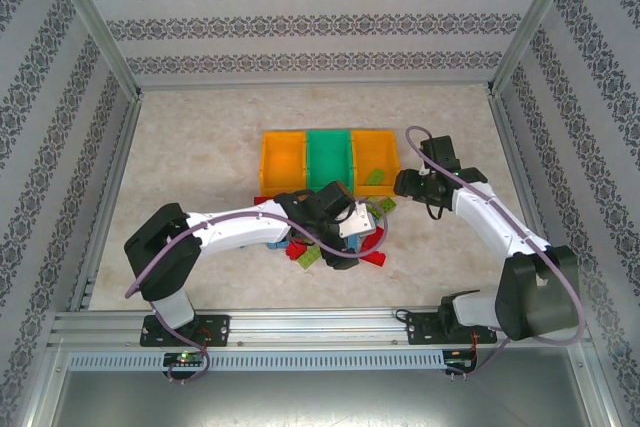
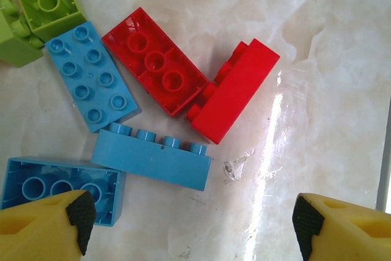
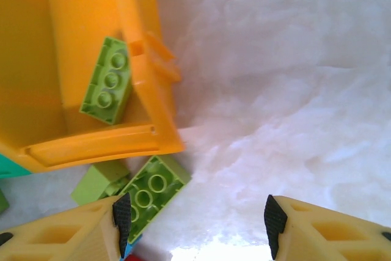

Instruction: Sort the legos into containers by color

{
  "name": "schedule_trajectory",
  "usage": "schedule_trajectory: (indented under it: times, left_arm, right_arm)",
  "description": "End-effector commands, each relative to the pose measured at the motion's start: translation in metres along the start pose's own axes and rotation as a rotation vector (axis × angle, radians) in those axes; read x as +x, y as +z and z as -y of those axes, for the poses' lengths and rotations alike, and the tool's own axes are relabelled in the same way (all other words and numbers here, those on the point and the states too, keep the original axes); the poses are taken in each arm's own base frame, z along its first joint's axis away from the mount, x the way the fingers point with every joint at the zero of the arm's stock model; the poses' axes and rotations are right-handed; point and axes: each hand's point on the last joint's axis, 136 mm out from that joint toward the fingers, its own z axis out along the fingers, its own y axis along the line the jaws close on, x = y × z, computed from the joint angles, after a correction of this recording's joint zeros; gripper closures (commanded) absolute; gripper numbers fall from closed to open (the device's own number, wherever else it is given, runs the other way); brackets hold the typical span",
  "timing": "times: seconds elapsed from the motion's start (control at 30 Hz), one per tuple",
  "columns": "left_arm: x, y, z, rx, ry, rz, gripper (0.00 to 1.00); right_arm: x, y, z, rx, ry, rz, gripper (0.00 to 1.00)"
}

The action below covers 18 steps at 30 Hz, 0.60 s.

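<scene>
- Looking down from the top camera, a left orange bin (image 1: pixel 282 162), a green bin (image 1: pixel 329 159) and a right orange bin (image 1: pixel 374 159) are seen joined in a row. A pile of legos (image 1: pixel 310 252) lies just in front of them. The left gripper (image 1: pixel 358 235) is held over the pile. The right gripper (image 1: pixel 405 184) is held beside the right orange bin.
- At the left wrist, the left gripper (image 2: pixel 192 221) is seen wide open, with nothing in it. A blue brick (image 2: pixel 153 157) lies on its side just ahead of the fingers. One end is touched by other blue bricks (image 2: pixel 235 93). The blue brick looks like the one to be picked. The fingers should be set down over its long sides, and the other blue bricks should be kept out of the pinch.
- At the right wrist, the right gripper (image 3: pixel 198 218) is seen partly open and empty. One lime green brick (image 3: pixel 109 80) lies inside the orange bin. An upside-down green brick (image 3: pixel 149 191) lies on the table just outside the bin wall, close to one finger. To pick it well, the gripper should be centred over it first, then closed gently.
</scene>
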Motion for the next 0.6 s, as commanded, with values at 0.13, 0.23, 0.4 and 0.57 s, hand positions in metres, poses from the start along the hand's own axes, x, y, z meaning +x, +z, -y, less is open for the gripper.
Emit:
schedule_trajectory:
  times: [0.13, 0.23, 0.4, 0.57]
  left_arm:
    - [0.014, 0.025, 0.004, 0.055, 0.198, -0.096, 0.13]
    - [0.017, 0.033, 0.003, 0.066, 0.229, -0.124, 0.13]
    - [0.015, 0.04, -0.002, 0.052, 0.238, -0.124, 0.12]
    - [0.015, 0.044, -0.005, 0.034, 0.238, -0.127, 0.1]
  right_arm:
    - [0.01, 0.002, 0.009, 0.004, -0.017, -0.028, 0.36]
    - [0.011, 0.004, 0.01, 0.003, -0.018, -0.034, 0.36]
    - [0.014, 0.008, 0.012, 0.002, -0.018, -0.05, 0.36]
    - [0.017, 0.012, 0.011, -0.003, -0.018, -0.066, 0.36]
